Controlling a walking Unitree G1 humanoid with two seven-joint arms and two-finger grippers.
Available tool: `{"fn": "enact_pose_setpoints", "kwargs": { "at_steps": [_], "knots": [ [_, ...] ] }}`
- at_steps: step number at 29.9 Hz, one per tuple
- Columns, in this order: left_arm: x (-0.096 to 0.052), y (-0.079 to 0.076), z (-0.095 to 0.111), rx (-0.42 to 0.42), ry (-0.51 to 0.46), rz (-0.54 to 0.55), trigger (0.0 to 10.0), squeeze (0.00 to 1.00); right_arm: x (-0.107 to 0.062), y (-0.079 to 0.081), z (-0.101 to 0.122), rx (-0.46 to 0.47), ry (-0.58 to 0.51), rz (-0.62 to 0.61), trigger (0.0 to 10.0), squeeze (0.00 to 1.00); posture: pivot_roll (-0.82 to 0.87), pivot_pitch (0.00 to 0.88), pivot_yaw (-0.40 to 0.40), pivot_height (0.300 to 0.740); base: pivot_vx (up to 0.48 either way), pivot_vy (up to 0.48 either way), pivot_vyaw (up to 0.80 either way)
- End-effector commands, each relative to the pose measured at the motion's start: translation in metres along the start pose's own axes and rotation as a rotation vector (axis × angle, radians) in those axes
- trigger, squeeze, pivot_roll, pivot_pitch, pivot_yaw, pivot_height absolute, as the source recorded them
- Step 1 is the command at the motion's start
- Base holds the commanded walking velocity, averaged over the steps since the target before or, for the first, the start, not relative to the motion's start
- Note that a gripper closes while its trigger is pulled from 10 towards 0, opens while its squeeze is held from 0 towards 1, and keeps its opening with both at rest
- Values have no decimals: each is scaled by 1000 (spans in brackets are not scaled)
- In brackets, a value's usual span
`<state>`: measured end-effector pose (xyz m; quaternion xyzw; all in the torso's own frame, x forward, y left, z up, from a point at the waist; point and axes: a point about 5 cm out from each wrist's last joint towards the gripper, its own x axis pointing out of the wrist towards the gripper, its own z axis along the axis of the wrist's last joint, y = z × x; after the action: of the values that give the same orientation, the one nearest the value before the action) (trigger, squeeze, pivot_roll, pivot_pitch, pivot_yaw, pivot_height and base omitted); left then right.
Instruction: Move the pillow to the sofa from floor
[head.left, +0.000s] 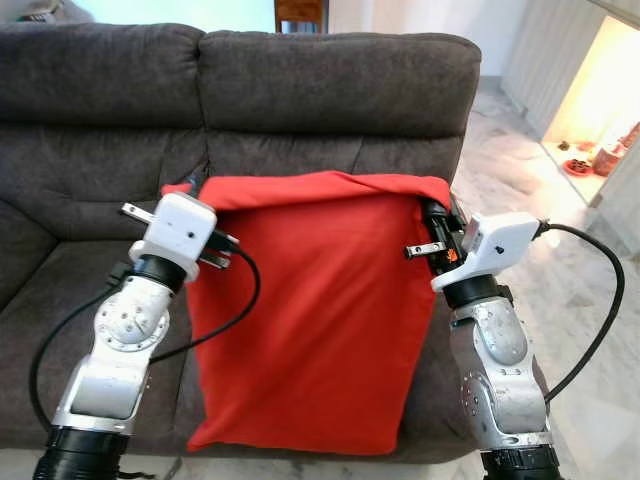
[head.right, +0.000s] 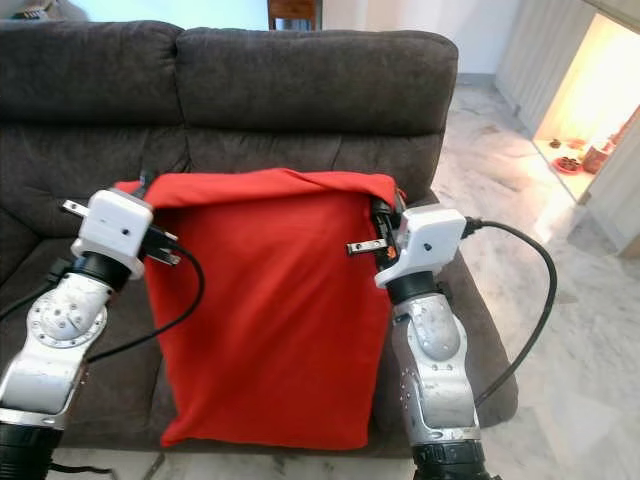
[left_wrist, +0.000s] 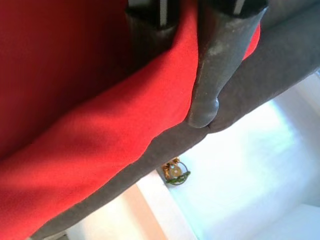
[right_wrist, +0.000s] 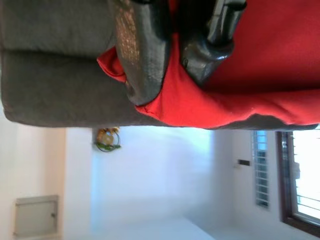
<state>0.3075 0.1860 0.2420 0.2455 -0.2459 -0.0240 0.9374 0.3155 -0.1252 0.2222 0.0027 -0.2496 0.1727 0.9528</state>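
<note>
The red pillow (head.left: 305, 310) hung before the sofa (head.left: 330, 90), its top corners pinched by the left gripper (left_wrist: 192, 60) and right gripper (right_wrist: 172, 60), so lowering onto the seat seemed next.

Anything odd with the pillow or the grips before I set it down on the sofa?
Nothing damaged. The red pillow hangs upright before the sofa, pinched at its top corners by the left gripper and right gripper. Its top edge is folded over and rumpled, and its bottom overhangs the seat's front edge.
</note>
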Motion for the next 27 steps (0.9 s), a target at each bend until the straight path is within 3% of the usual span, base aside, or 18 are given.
{"fn": "enact_pose_setpoints", "kwargs": {
  "at_steps": [1, 5, 11, 23, 27],
  "knots": [
    [7, 17, 24, 17, -106, 69, 10000, 0, 2, 4, 13, -1, -53, 28, 10000, 0, 52, 84, 3, 740, 300, 0, 800],
    [4, 14, 20, 0, -85, 61, 10000, 0, 0, 1, 7, -14, -22, 4, 10000, 0, 54, 84, 3, 740, 308, 0, 778],
    [-1, 7, 15, -10, -56, 34, 10000, 0, -5, -12, -3, 0, 42, -81, 10000, 0, 52, 84, 3, 740, 303, 0, 0],
    [-1, 6, 11, -14, -34, 16, 10000, 0, -5, -17, -4, -17, 63, -113, 10000, 0, 49, 80, 5, 740, 307, 0, 0],
    [-5, -7, 5, -51, -4, -95, 10000, 0, -5, -20, -6, -19, 71, -131, 10000, 0, 51, 80, 4, 740, 73, 0, 0]
  ]
}}
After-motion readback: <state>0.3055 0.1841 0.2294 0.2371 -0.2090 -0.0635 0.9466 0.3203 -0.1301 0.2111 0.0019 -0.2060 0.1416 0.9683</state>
